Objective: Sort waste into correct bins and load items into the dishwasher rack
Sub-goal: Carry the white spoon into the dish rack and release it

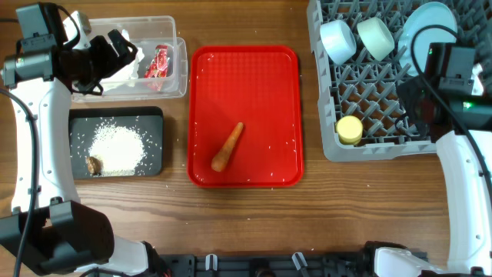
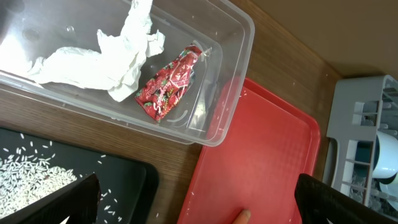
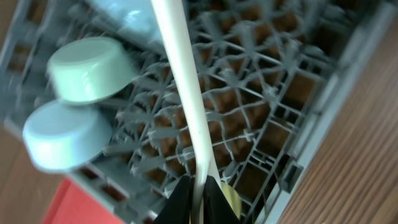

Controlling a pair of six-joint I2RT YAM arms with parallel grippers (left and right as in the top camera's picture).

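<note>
Red serving tray (image 1: 261, 77) sits mid-desk (image 1: 231, 223); all places below are given vs it.

Orange carrot (image 1: 227, 146) lies on the tray, in its front-L part, tilted. A few stray white grains are scattered on the tray surface.

L of tray, far side: clear plastic tub (image 1: 180, 77), just beside the tray's far-L corner; can't tell if touching. Inside are crumpled white tissue (image 2: 106, 62) & red crinkled wrapper (image 2: 168, 84), side by side, wrapper at the end nearer the tray.

L of tray, near side: black tray (image 1: 154, 123), holding a pile of rice (image 1: 117, 148). Small brown lump (image 1: 94, 165) sits at the pile's corner furthest from the red tray.

L hand (image 2: 196, 190): fingers spread as wide as they go, nothing betw them. It hangs above the tub, L of the red tray.

R of tray: grey dishwasher rack (image 1: 377, 115), close beside the tray's R edge. Pale blue bowl (image 1: 337, 38) & mint-green bowl (image 1: 375, 36) lie tipped at its far end. Pale blue plate (image 1: 427, 27) stands further R. Small yellow cup (image 1: 349, 129) is at the rack's near corner, closest to the tray.

R hand (image 3: 198, 190): fingers pinched tight on white plastic spoon (image 3: 183, 87), gripping one end. The rest of the spoon sticks out over the rack pegs. Can't tell if the spoon touches the rack.
</note>
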